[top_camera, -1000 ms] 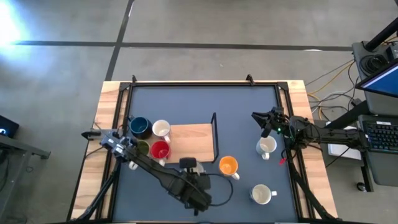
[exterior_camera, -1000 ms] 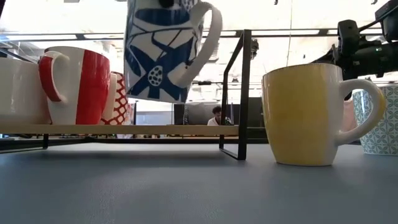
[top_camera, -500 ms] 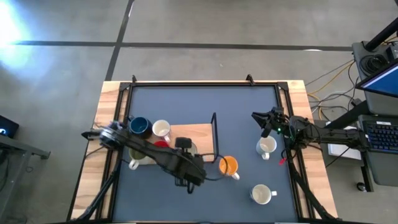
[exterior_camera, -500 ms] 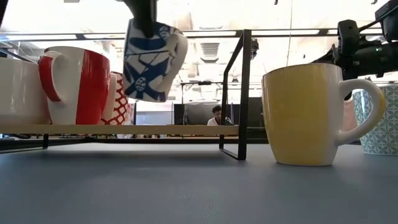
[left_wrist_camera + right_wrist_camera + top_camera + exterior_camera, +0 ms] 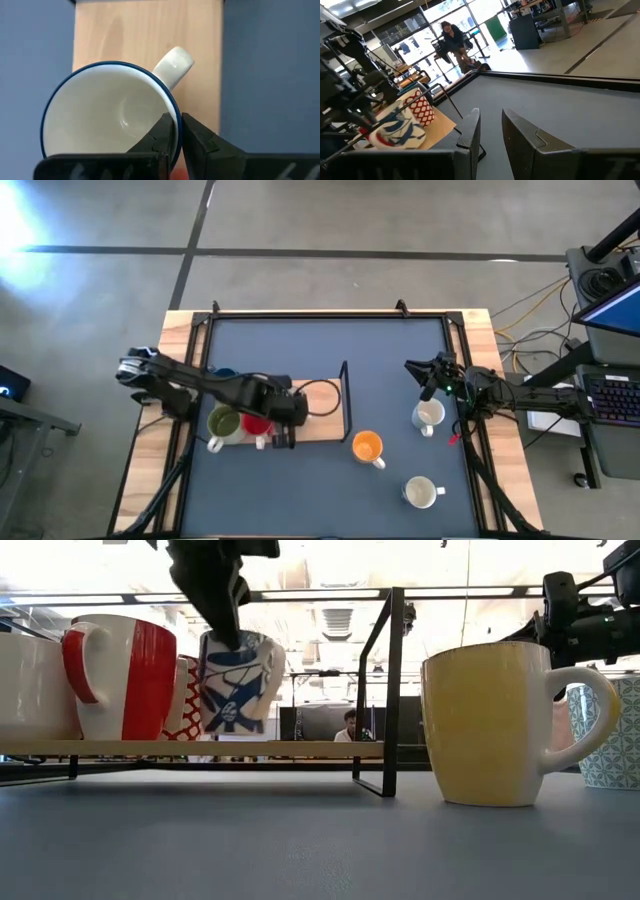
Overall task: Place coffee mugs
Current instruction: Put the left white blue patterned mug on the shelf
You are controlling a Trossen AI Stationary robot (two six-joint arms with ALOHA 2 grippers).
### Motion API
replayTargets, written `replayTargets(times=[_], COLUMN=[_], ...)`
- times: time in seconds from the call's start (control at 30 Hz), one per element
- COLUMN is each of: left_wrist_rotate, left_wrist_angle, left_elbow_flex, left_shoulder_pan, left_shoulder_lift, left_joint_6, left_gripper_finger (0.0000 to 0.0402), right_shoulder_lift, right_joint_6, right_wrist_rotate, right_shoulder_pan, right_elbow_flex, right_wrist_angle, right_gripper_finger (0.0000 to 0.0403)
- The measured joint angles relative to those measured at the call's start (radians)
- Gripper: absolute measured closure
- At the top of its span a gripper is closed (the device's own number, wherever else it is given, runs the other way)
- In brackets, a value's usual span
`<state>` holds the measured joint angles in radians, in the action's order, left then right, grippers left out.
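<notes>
My left gripper (image 5: 177,132) is shut on a white mug with a blue pattern (image 5: 238,680) and a blue rim (image 5: 107,115). It holds the mug over the wooden shelf (image 5: 318,395), near a red mug (image 5: 257,425), an olive green mug (image 5: 222,423) and a dark blue mug (image 5: 222,375). In the high view the gripper (image 5: 280,408) hides the held mug. An orange mug (image 5: 368,446) and two white mugs (image 5: 428,415) (image 5: 420,492) stand on the table. My right gripper (image 5: 425,370) waits open near the right edge. My left gripper pinches the patterned mug's rim (image 5: 172,107) beside the handle (image 5: 172,62), one finger (image 5: 162,135) inside and one (image 5: 197,140) outside. It comes from above, pointing down. The mug hangs tilted below the fingers, its base just above the shelf board (image 5: 240,747); whether they touch, I cannot tell.
The shelf has a black metal end frame (image 5: 392,690) on its right side. In the low view a red-and-white mug (image 5: 120,675) and a red-patterned mug (image 5: 195,700) stand on the shelf, and a yellow mug (image 5: 490,725) stands on the table. Bare dark mat (image 5: 330,345) lies toward the far edge.
My left gripper has carried the patterned mug from the near edge toward the far edge and a little left, over the wooden shelf. The mug has hardly turned; its handle still shows in the low view.
</notes>
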<state>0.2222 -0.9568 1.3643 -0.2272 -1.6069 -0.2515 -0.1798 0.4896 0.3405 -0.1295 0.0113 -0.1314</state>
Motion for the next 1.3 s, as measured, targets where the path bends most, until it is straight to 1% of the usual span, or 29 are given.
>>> replayTargets(times=[0.17,0.47,0.7,0.9,1.17,1.3], left_wrist_rotate=[0.001,0.002,-0.007,-0.038,-0.049,-0.051], left_wrist_angle=[-0.053,-0.054,-0.048,0.015,0.016,0.011], left_elbow_flex=[0.003,0.001,-0.021,-0.071,-0.068,-0.070], left_shoulder_pan=[0.055,0.123,0.147,0.151,0.151,0.151], left_shoulder_lift=[0.007,0.007,0.007,0.017,0.018,0.020], left_joint_6=[0.084,0.181,0.192,0.186,0.164,0.153], left_gripper_finger=[0.0390,0.0389,0.0389,0.0383,0.0378,0.0368], right_shoulder_lift=[0.000,0.000,0.000,0.000,0.000,0.000], right_joint_6=[0.000,0.000,0.000,0.000,0.000,0.000], right_wrist_rotate=[0.000,0.000,0.000,0.000,0.000,0.000], right_shoulder_pan=[0.000,0.000,0.000,0.000,0.000,0.000], right_elbow_flex=[0.000,0.000,0.000,0.000,0.000,0.000], right_wrist_angle=[0.000,0.000,0.000,0.000,0.000,0.000], right_gripper_finger=[0.0335,0.0335,0.0335,0.0335,0.0335,0.0335])
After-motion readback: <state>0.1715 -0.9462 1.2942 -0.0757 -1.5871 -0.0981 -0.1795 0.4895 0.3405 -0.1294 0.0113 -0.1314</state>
